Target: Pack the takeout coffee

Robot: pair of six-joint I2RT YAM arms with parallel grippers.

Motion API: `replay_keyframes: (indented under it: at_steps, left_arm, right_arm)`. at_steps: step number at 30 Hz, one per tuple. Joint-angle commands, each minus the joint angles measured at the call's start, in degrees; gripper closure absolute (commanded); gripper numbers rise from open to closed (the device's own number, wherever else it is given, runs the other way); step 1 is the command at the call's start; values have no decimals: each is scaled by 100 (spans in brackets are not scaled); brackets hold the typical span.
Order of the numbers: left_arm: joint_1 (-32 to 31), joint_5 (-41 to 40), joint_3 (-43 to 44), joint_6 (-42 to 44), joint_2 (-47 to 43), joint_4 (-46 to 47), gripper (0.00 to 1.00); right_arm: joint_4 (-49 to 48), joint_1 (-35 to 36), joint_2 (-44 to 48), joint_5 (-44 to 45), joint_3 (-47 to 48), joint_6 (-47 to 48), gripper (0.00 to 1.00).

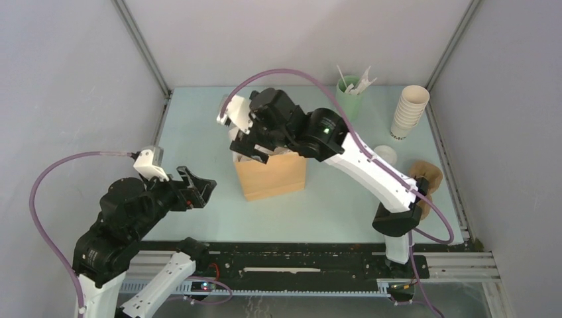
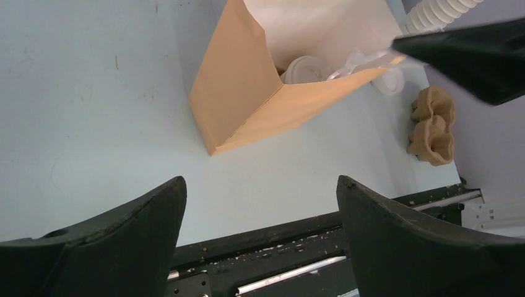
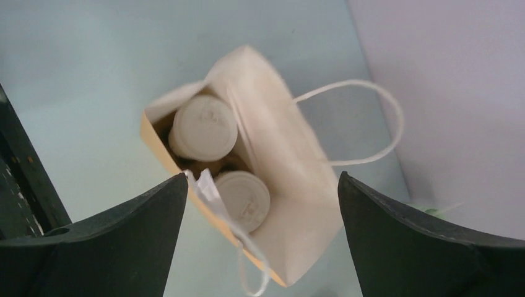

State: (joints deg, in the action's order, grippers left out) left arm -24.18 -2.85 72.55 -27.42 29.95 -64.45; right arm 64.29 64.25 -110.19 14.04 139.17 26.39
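Note:
The takeout coffee is two small cream cups with white lids, one [image 3: 204,127] on the left and one [image 3: 242,193] on the right, standing side by side inside the brown paper bag [image 3: 291,185]. The bag [image 1: 272,175] stands upright mid-table with its white handles loose. My right gripper [image 3: 262,179] hangs open directly above the bag's mouth [image 1: 248,147], holding nothing. My left gripper [image 1: 199,189] is open and empty, raised and to the left of the bag, pointing at it. In the left wrist view the left gripper [image 2: 260,180] faces the bag [image 2: 247,93], and one lid [image 2: 304,68] shows inside.
A green cup of white sticks [image 1: 349,93] and a tall stack of lidless cream cups [image 1: 409,112] stand at the back right. A loose white lid [image 1: 384,156] and a brown pulp cup carrier [image 1: 427,175] lie right of the bag. Grey walls enclose the table.

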Motion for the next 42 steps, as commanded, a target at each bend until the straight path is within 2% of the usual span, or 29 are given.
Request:
replay_keyframes:
  at_steps: [1,4,7,9,12,15,20,25,31,37,42]
  left_arm:
    - [37,-14,235,106,203,103,5]
    - [37,3,378,114,300,112,5]
    - [36,43,491,85,432,170,5]
    - [37,160,618,27,576,239,5]
    - [35,685,940,-70,1030,346,5]
    - [35,1223,1338,-119,1627,399,9]
    - [36,2070,1526,-422,2320,811,18]
    - [37,2153,1539,-884,2901,853,29]
    - [27,2175,1270,-1248,3178,1178,38]
    - [19,1984,1302,-1518,3434,1324,51]
    - [-80,1824,1116,-1748,3524,1295,55]
  right_arm:
    - [-305,-99,237,-114,773,-695,0]
    - [-533,-349,613,-262,517,-1243,0]
    - [-837,-577,1059,-691,-256,-1628,0]
    - [-826,-662,1103,-1059,-404,-2050,2]
    - [-721,-876,1017,-1612,-381,-3097,15]
    - [-883,-1127,1234,-2334,-906,-3690,28]
    - [-1615,-1283,2142,-2538,-2527,-3930,28]
    - [-1693,-1540,2816,-2421,-3309,-4070,28]
    - [-1823,-1981,3489,-2240,-3796,-4141,27]
    - [-1834,-2184,3696,-2370,-3917,-4029,27]
    - [-1725,-2196,3748,-2375,-3952,-3817,27]
